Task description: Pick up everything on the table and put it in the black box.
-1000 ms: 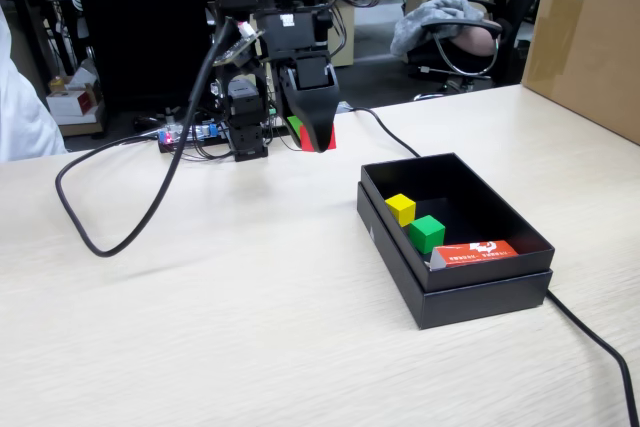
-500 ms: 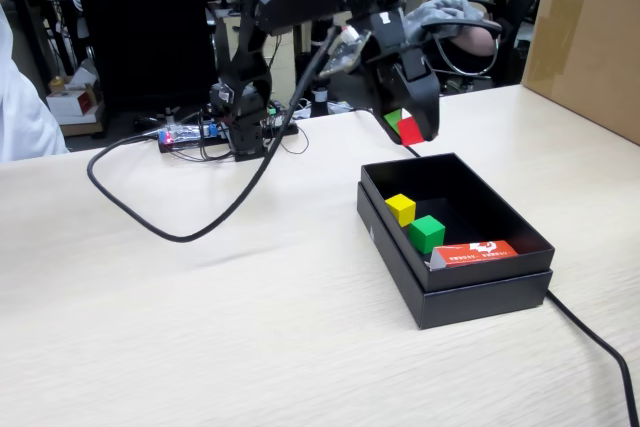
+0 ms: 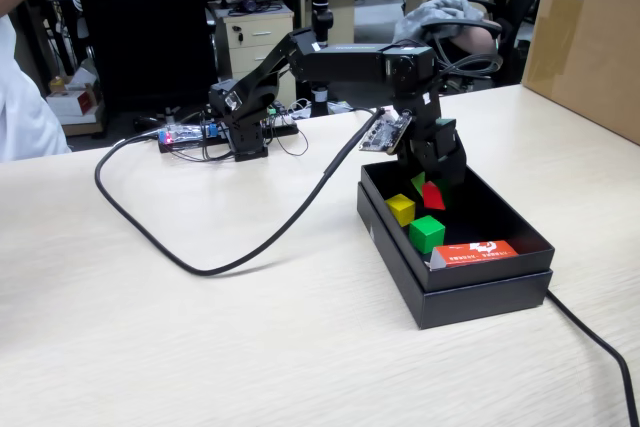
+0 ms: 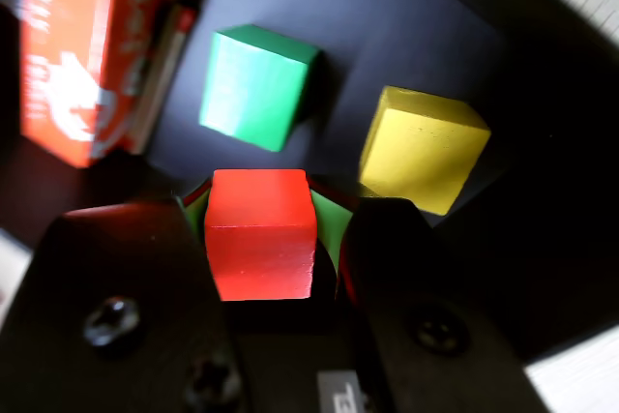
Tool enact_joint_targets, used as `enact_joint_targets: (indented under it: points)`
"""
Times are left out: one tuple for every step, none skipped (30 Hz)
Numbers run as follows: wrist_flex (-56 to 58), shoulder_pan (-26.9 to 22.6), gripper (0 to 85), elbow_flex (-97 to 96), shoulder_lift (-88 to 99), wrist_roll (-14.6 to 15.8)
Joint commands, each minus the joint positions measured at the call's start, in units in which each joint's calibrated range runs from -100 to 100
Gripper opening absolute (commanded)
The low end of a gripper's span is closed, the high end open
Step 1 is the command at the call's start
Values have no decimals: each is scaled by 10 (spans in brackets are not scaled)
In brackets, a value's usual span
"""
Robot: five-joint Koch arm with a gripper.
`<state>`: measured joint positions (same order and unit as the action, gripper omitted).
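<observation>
Matt black box (image 3: 470,292), wood-grain table (image 3: 250,347)

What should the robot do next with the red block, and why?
Probably open the gripper and let go. It holds the red cube above the black box, where the yellow cube and green cube already lie, so it should drop inside.

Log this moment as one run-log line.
gripper: shut on red cube | over black box | yellow cube, green cube: inside | next: release
</observation>
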<state>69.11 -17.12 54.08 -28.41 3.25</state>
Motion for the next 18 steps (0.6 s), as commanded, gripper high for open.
enact_joint_targets:
  points:
    - [0,-7,25,49,-4,18]
    - [0,-7,25,49,-11,20]
    - [0,-7,25,48,-14,20]
    - [-1,-7,27,48,-19,21]
    - [0,-7,31,45,-29,23]
    - [-1,-6,32,44,-32,23]
    - [0,-6,33,41,-33,23]
    - [-1,-6,76,37,-33,23]
    - [0,-6,106,35,-33,23]
    - [0,-7,140,32,-33,23]
    - [0,-7,152,30,-33,23]
    - [0,-7,182,29,-33,24]
    - [-1,-7,233,24,-32,24]
    - [-1,-7,285,19,-27,24]
    - [0,-7,335,17,-22,24]
    - [-1,-7,383,11,-9,25]
    - [-1,-5,415,6,12,30]
    - [0,-4,434,3,37,33]
